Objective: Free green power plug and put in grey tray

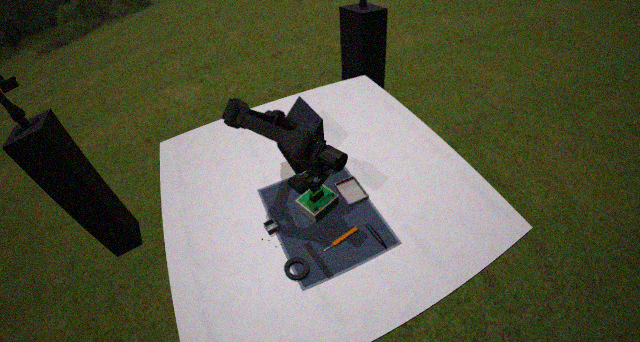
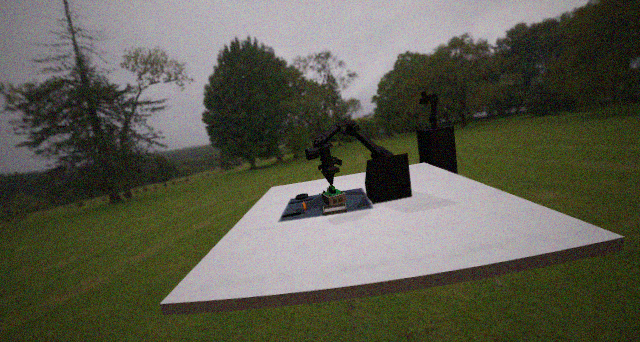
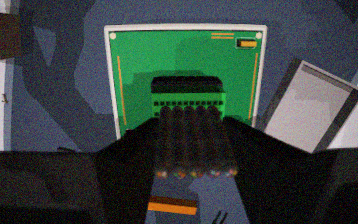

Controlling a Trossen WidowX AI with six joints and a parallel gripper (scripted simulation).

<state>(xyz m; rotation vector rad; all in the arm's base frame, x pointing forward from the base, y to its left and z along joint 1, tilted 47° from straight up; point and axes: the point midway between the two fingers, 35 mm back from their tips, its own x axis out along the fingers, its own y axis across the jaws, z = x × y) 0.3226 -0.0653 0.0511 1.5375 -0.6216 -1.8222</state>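
The black parallel-jaw gripper (image 1: 316, 186) (image 2: 331, 184) (image 3: 190, 125) is pinching the green rectangular power plug (image 3: 189, 102), one dark finger on either side of it. The plug sits at the black socket (image 3: 187, 84) on the green circuit board (image 1: 326, 199) (image 3: 145, 57), directly below the gripper; whether it has come loose at all cannot be told. A row of thick dark wires (image 3: 195, 145) with small coloured ends rises from the plug between the fingers. The board lies in a pale-rimmed box-like holder beneath the gripper, on a blue-grey rectangular mat (image 1: 305, 232) (image 2: 357, 197).

Just beside the holder, to the right of the gripper in the wrist view, is the shallow grey rectangular tray (image 1: 352, 191) (image 3: 312, 107), with no plug in it. On the opposite side of the gripper, farther off, a small dark-and-grey block (image 1: 271, 226) (image 3: 5, 36) stands at the mat's edge. An orange-handled tool (image 1: 345, 236) (image 2: 304, 206) (image 3: 172, 206) lies on the mat, apart from the gripper.
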